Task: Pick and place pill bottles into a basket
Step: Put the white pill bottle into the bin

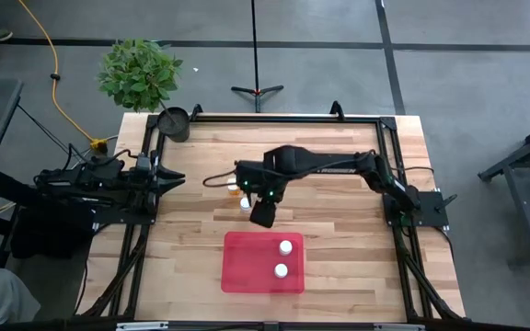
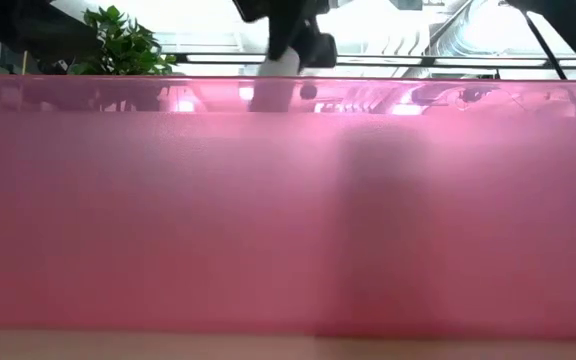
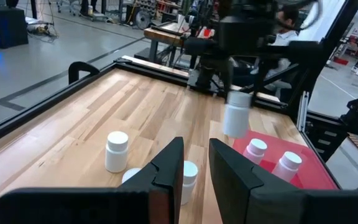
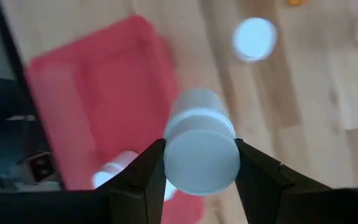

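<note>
The step in hand is the carry: the right hand (image 4: pixel 197 163) is clamped on a white-capped pill bottle (image 4: pixel 201 152), its two fingers pressing the cap from either side, and it hangs above the tabletop (image 1: pixel 339 267) just short of the basket (image 1: pixel 247 271). In the high view the right arm reaches from the right edge toward the middle of the frame, its wrist sitting just above the basket's upper edge. The left wrist view shows the carried bottle (image 3: pixel 237 115) lifted clear of the wood, beside the red tray's (image 3: pixel 312 168) near corner rather than over it.

The basket lies in the lower middle of the high view and already holds two bottles (image 1: pixel 285 246), standing upright toward its right half, one above the other in the frame. More bottles remain on the wood just above the basket, by the arm's wrist; the left wrist view shows an upright one (image 3: pixel 117 151) at lower left with others partly hidden behind that arm's own fingers.

The left hand (image 3: pixel 194 163) waits at the left side of the tabletop, fingers partly open on nothing.

The next move, as I judge it, calls for travelling on over the tray's open left half, lowering until the bottle is close to the floor, then parting the fingers, keeping clear of the two bottles already standing there so none gets knocked over
</note>
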Motion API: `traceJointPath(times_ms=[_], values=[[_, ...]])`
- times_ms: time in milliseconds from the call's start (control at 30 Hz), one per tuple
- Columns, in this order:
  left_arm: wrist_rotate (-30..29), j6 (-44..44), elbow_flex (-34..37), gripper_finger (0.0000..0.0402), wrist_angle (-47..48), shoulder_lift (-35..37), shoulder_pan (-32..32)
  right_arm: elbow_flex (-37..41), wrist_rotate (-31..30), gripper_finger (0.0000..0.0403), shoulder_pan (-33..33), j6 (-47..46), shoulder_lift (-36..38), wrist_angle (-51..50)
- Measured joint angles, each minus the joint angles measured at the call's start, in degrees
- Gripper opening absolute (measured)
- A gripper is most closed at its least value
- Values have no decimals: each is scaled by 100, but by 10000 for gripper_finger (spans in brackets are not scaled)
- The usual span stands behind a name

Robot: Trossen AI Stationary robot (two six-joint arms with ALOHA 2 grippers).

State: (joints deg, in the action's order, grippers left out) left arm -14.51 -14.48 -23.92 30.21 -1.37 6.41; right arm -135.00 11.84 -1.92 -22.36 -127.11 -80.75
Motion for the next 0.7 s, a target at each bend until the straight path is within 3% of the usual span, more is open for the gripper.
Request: traceJointPath(times_ms=[433,700], values=[[-4,0,0,111,-1,0,1,0,31,146,-785,-1294,9,582],[-5,0,0,111,-3,0,-1,208,-131,146,-1114,-1630,-6,851]])
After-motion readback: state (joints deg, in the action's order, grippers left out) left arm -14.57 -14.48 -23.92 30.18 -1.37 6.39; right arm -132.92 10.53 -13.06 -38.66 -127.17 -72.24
